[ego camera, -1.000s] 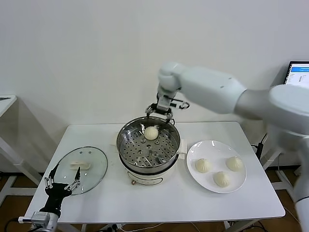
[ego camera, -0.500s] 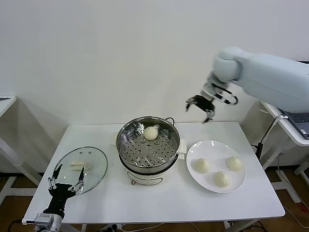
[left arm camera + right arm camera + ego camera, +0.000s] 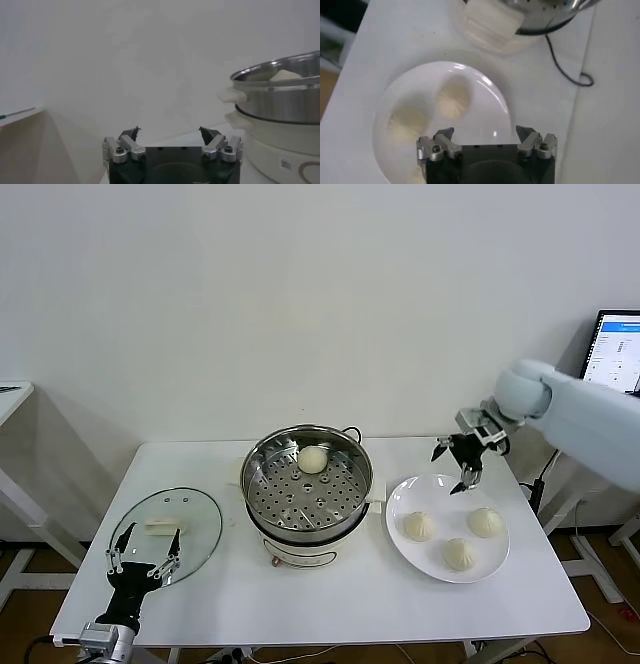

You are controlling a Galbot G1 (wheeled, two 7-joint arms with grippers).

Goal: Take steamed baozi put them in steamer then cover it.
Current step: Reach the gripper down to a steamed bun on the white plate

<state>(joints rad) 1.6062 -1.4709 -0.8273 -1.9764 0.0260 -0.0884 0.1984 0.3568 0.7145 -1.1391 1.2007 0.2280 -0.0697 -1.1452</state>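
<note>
Buns: four small round off-white dough buns with domed tops. One bun sits on the holed tray at the far side of the pot, well off to the left of the right claw. Three buns lie close together just below and nearer than that claw.

Pot: the steamer is round, shiny steel, upright and uncovered on a white base, between the two claws.

Lid: the cover is clear glass with a metal rim and white handle, lying flat just beyond the left claw.
</note>
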